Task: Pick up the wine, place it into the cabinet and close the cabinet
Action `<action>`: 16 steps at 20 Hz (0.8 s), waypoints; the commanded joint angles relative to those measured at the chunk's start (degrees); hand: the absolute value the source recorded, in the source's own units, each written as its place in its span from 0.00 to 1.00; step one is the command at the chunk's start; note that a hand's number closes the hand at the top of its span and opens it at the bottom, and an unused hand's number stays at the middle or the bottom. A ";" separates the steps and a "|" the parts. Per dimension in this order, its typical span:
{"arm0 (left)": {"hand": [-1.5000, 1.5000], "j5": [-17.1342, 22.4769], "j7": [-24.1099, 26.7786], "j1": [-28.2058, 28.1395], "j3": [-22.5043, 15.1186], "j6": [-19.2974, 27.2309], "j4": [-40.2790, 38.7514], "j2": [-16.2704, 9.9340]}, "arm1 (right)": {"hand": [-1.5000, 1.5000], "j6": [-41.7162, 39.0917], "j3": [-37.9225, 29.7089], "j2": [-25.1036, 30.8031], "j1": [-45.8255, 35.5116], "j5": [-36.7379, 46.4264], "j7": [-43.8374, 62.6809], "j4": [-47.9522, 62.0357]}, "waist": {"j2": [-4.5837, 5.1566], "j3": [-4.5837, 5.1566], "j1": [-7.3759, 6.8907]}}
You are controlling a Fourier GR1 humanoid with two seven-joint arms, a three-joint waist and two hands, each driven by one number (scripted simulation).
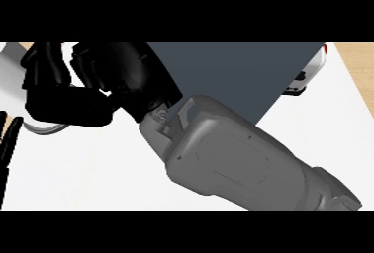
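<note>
a bulky grey forearm (pixel 245 165) with smooth moulded panels and recessed seams ends in a glossy black hand (pixel 95 79) with thick, segmented fingers.

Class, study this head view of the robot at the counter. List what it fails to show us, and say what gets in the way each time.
- Wine: not visible; the right hand and grey forearm fill the middle.
- Right hand's hold: fingers curled, anything held is hidden.
- Dark blue-grey cabinet: partly covered by the arm; open or shut unclear.
- White and red object: mostly behind the cabinet.
- Left hand: only black finger tips at the left edge.
</note>
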State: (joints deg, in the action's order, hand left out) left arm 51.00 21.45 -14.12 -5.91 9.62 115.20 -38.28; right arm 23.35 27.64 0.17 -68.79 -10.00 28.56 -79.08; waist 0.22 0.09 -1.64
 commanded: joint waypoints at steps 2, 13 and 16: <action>0.00 -1.34 -2.12 -0.32 1.21 1.63 2.55 0.66 | 1.00 -6.63 -6.95 0.69 -1.19 -1.41 -7.45 10.48 | -0.02 -0.08 0.33; 0.00 -2.75 -0.24 0.50 0.85 -1.39 -1.74 2.81 | 1.00 -9.50 -7.12 4.01 -0.63 -2.31 -16.02 19.86 | 0.44 0.02 0.29; 0.00 -2.28 -1.61 0.92 0.98 -0.80 -0.54 2.21 | 1.00 -11.04 -7.73 7.59 -0.68 -2.62 -17.56 20.70 | 0.49 -0.04 0.78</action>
State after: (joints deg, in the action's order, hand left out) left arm 48.59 20.05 -13.28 -5.10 9.07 114.49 -36.15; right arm 11.14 24.86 0.06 -72.11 -14.14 12.00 -64.65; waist -1.56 2.09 -2.87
